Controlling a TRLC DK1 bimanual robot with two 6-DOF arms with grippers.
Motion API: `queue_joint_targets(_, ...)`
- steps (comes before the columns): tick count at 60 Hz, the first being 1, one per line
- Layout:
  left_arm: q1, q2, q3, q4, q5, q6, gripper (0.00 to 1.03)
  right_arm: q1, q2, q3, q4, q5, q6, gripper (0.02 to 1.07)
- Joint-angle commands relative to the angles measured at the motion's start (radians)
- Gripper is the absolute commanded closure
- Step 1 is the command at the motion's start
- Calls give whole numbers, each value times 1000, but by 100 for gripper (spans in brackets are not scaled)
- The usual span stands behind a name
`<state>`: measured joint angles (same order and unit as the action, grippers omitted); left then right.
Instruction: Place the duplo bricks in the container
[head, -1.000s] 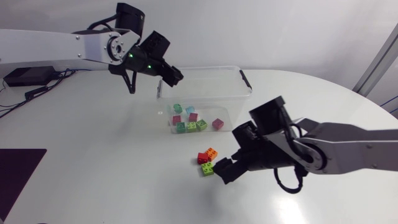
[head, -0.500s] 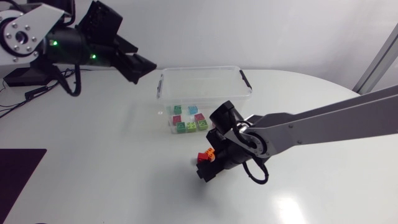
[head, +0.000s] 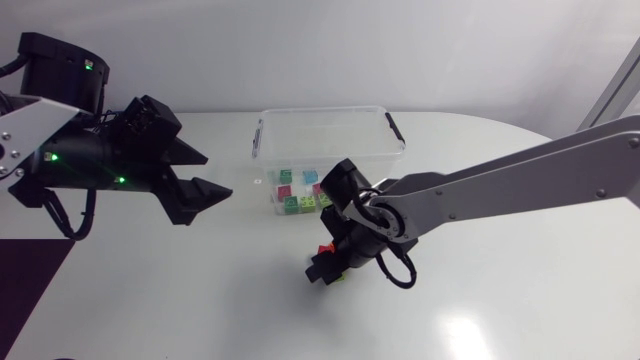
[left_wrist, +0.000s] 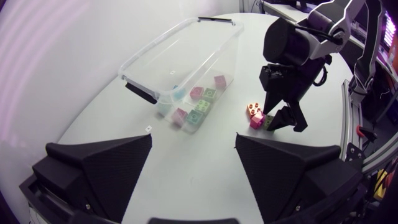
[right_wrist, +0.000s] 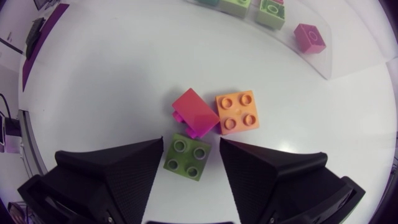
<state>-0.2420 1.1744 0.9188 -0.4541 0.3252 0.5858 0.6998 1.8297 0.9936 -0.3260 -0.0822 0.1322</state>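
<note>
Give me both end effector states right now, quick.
Left end effector: open, holding nothing.
Right end effector: open, with the green brick between its fingers but not clamped.

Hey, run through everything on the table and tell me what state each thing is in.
container: open-topped, several bricks inside
green brick: on table, studs up
red brick: on table, tilted
orange brick: on table, studs up
left hand: open, empty
right hand: open, straddling green brick

White table (head: 200, 295) w/ clear container (head: 325, 113), red brick (right_wrist: 194, 111), orange brick (right_wrist: 237, 112), green brick (right_wrist: 189, 156).
</note>
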Motion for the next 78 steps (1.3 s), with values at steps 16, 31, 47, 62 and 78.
queue_joint_targets(16, -33, -24, -54, -43, 0, 17, 10, 3, 14, -12, -42, -2, 27, 84)
queue_joint_targets(31, -192, 131, -66, -24, -21, -50, 10, -97, -245, -35, -116, -4, 1, 84)
queue_joint_targets(47, -273, 360, 46, 2, -21, -146, 10, -235, -406, 82, -171, -22, -16, 84)
queue_joint_targets(62, -298, 521, 164, 3, -26, -196, 10, -273, -408, 195, -100, -37, -5, 84)
queue_joint_targets(78, -352, 585, 170, 54, -49, -176, 10, -299, -231, 301, 44, -19, -3, 82)
